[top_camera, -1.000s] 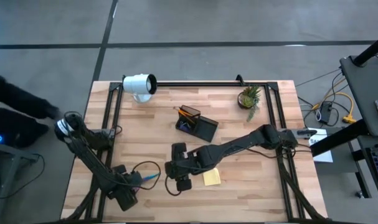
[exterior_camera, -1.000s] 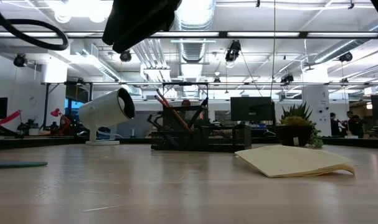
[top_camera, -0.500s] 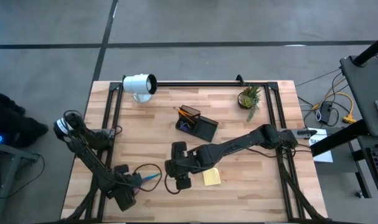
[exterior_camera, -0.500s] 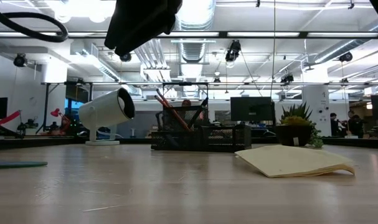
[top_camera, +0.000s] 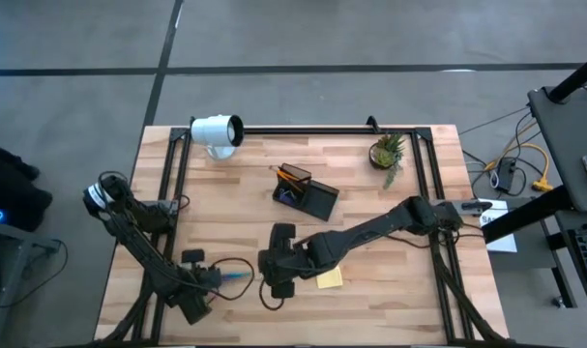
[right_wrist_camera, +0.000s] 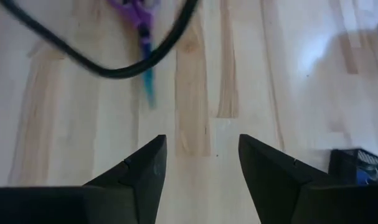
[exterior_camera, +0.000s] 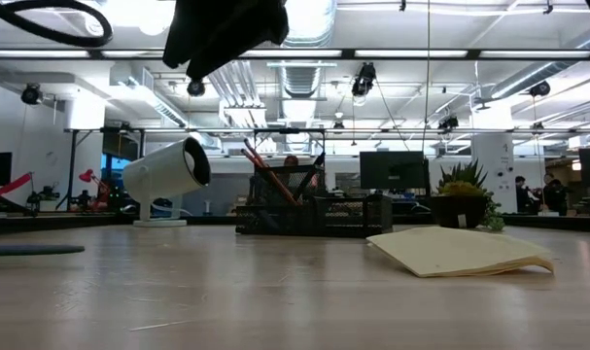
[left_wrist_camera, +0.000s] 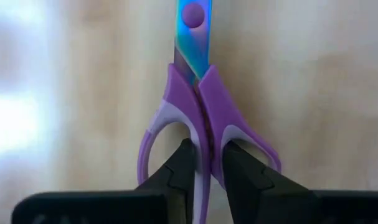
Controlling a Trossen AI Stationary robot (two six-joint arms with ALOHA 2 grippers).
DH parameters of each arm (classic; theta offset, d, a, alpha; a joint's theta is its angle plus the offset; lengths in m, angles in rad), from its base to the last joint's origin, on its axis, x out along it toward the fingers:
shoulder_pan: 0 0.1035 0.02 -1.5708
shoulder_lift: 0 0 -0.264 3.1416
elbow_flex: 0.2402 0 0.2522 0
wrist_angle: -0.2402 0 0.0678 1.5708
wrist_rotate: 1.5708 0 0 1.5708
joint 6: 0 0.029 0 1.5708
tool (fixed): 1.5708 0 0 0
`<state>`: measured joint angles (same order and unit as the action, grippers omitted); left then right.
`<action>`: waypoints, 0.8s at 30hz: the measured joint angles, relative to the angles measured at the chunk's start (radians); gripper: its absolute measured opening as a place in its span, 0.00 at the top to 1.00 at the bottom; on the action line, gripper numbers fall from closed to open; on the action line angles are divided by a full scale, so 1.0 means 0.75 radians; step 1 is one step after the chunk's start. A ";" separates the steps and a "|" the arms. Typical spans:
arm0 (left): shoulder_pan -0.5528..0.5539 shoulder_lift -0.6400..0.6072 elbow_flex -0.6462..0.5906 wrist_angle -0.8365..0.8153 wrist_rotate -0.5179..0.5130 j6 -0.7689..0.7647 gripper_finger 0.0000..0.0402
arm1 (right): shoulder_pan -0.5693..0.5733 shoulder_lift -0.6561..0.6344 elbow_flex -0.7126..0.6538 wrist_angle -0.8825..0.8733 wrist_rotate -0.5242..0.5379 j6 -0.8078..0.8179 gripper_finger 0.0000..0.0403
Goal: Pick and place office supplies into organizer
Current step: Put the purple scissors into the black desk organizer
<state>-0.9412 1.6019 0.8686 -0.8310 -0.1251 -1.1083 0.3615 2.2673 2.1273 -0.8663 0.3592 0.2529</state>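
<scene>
The purple-handled scissors (left_wrist_camera: pixel 198 118) with a blue blade lie flat on the wood near the table's front left (top_camera: pixel 237 275). My left gripper (left_wrist_camera: pixel 207 168) points down onto their handles and is shut on them. My right gripper (right_wrist_camera: pixel 201 162) hangs open above the table's middle front (top_camera: pixel 274 261) and touches nothing. The scissors (right_wrist_camera: pixel 144 37) show ahead of it, past a black cable. A yellow sticky-note pad (top_camera: pixel 329 277) lies flat beside the right arm. The black organizer (top_camera: pixel 308 195) stands mid-table with orange pens (top_camera: pixel 291 174) in its holder. My left gripper comes from above, pointing down. One finger (left_wrist_camera: pixel 179 165) stands inside each handle loop. Between them they pinch the two inner loop walls (left_wrist_camera: pixel 204 140) where these meet, behind the pivot. The scissors lie flat on the table, blade pointing away from the fingers.
A white cylindrical lamp (top_camera: pixel 216 132) stands at the far left and a small potted plant (top_camera: pixel 388 152) at the far right. A loose black cable (top_camera: pixel 230 263) loops over the table by the scissors. Bare wood lies between the scissors and the organizer (exterior_camera: pixel 314 209).
My left gripper has stayed over the scissors and rolled about its downward line. The scissors have turned and shifted a little.
</scene>
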 joint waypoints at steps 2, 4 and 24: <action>0.005 -0.032 0.006 -0.121 -0.024 0.000 0.89 | 0.017 0.000 0.000 -0.028 0.071 0.063 0.54; 0.015 -0.074 0.035 -0.204 -0.029 0.000 0.89 | 0.030 0.000 0.000 -0.085 0.167 0.151 0.55; 0.052 -0.306 0.396 -0.947 -0.528 0.623 0.89 | -0.085 -0.092 -0.037 0.161 -0.191 0.375 0.59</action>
<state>-0.9020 1.3724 1.1655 -1.5413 -0.5208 -0.6410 0.2977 2.1985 2.0995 -0.7452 0.2161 0.5340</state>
